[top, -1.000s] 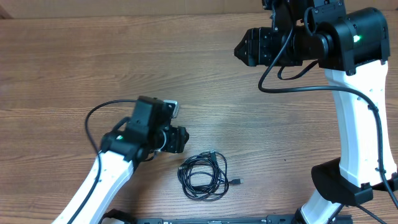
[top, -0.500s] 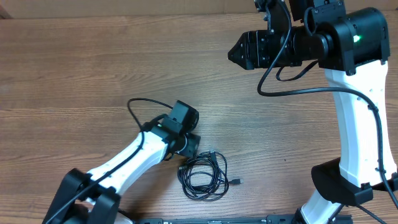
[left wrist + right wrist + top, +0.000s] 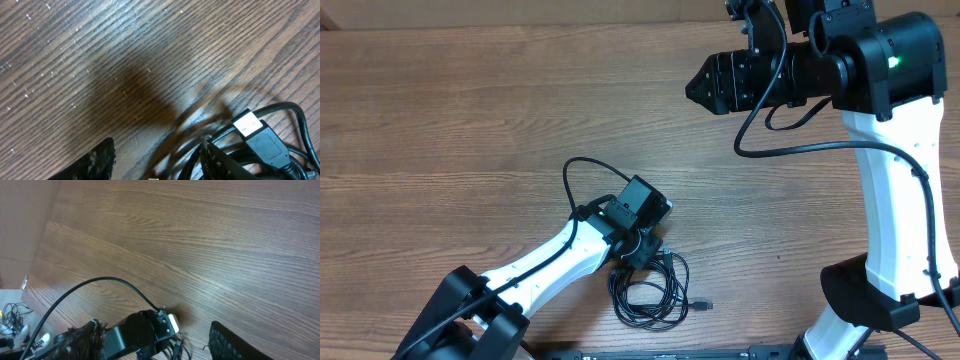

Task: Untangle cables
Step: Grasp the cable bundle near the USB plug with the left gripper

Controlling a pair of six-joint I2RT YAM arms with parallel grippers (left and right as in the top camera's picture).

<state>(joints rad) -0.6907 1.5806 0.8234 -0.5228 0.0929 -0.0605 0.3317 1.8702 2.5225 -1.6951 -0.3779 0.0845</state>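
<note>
The risk is a blind pinch: closing on several strands at once would lift the whole coil of cables (image 3: 652,292) as one knot, or drag it off the near edge of the table (image 3: 440,120). The left claw (image 3: 157,152) stands partly apart, straddling strands beside a plug (image 3: 260,136) (contact is too blurred to tell). The right claw (image 3: 692,88) hangs apart, empty, well away.
</note>
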